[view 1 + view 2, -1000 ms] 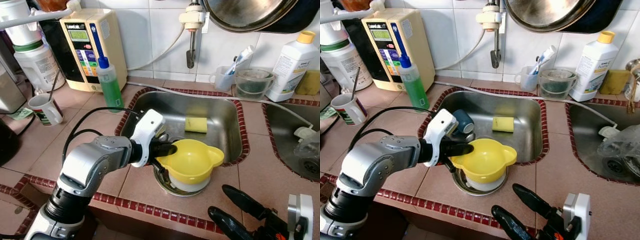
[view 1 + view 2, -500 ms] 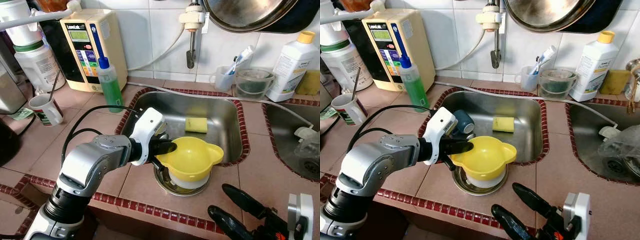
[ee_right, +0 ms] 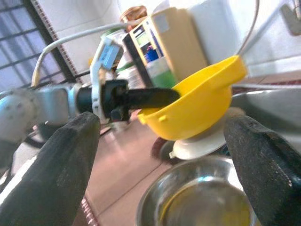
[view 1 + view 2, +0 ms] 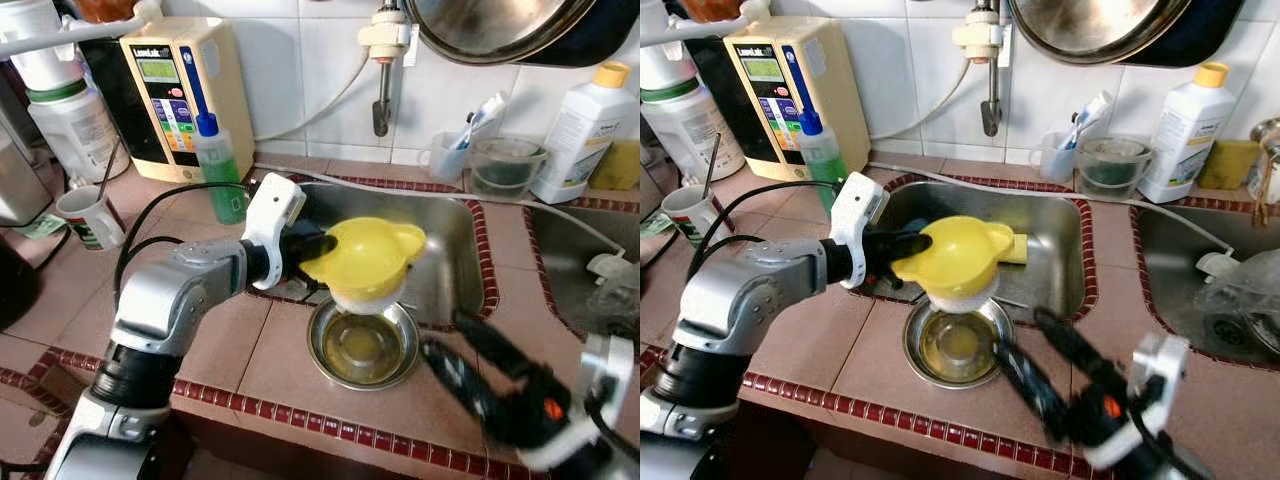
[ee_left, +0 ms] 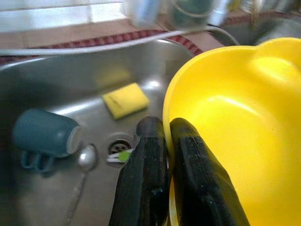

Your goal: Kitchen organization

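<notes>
My left gripper [image 4: 325, 246] is shut on the rim of a yellow plastic bowl [image 4: 368, 258] with a white base. It holds the bowl tilted in the air, over the sink's near edge and above a steel bowl [image 4: 362, 345]. The steel bowl stands on the tiled counter with a yellow reflection in it. In the left wrist view both black fingers [image 5: 150, 179] pinch the yellow rim [image 5: 225, 117]. My right gripper [image 4: 465, 365] is open, just right of the steel bowl. In the right wrist view its fingers [image 3: 51, 179] frame the steel bowl [image 3: 202, 205] and the yellow bowl [image 3: 200, 101].
The steel sink [image 4: 455, 235] holds a yellow sponge [image 5: 124, 99], a teal mug [image 5: 44, 134] and a spoon [image 5: 87, 157]. A green soap bottle [image 4: 218, 170], a water unit [image 4: 185, 90] and a mug [image 4: 90, 215] stand to the left. A white bottle [image 4: 585, 130] stands at the back right, by a second sink [image 4: 590, 290].
My left gripper lifted the yellow bowl off the steel bowl, up and toward the sink. My right gripper rose and came forward beside the steel bowl.
</notes>
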You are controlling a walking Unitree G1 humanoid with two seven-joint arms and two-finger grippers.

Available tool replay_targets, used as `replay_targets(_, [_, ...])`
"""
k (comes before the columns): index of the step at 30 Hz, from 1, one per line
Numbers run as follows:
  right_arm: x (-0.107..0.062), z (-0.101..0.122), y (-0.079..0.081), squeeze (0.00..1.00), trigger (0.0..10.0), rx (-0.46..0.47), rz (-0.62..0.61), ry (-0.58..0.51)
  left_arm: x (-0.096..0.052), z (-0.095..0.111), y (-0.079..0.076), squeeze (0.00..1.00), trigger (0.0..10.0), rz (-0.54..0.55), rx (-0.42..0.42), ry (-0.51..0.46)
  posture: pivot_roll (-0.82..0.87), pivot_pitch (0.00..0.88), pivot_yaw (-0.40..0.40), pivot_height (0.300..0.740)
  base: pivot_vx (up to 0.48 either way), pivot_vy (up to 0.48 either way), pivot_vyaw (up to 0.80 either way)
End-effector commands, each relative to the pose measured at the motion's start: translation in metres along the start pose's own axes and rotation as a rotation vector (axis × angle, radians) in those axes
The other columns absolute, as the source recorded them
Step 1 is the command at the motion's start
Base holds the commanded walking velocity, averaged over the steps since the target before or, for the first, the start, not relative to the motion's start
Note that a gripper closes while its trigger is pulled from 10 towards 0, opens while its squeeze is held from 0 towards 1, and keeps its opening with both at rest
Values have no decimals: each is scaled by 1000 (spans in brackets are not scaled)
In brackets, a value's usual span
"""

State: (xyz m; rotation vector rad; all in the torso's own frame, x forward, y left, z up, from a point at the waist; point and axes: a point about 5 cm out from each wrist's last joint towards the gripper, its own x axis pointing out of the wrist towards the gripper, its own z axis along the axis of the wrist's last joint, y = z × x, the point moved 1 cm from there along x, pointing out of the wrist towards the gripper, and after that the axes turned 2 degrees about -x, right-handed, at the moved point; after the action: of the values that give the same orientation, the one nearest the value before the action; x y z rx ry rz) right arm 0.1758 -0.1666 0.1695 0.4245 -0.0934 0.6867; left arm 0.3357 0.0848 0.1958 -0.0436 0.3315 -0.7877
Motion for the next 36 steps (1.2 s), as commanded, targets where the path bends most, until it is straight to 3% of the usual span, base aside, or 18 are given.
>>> replay_targets(1, [2, -2, -1, 0, 10000, -1, -15, -2, -1, 10, 5, 0, 10000, 31, 21, -38, -112, 0, 79, 740, 0, 0, 0])
replay_targets(8, [22, 3, -10, 0, 10000, -48, -134, -82, 16, 8, 17, 0, 10000, 123, 53, -82, -107, 0, 69, 740, 0, 0, 0])
replay_targets(19, [36, 6, 0, 0, 10000, -55, -205, -151, 43, 0, 33, 0, 10000, 235, 71, -146, -148, 9, 86, 740, 0, 0, 0])
replay_targets(25, [29, 4, 6, 0, 10000, -41, -252, -150, 53, -8, 39, 0, 10000, 264, 77, -138, -179, 36, 101, 740, 0, 0, 0])
replay_targets(27, [20, 0, 9, 0, 10000, -34, -296, -132, 56, -14, 45, 0, 10000, 305, 102, -116, -195, 56, 106, 740, 0, 0, 0])
replay_targets(36, [-3, -3, 13, 0, 10000, -42, -408, -89, 57, -20, 51, 0, 10000, 326, 139, -86, -242, 117, 130, 740, 0, 0, 0])
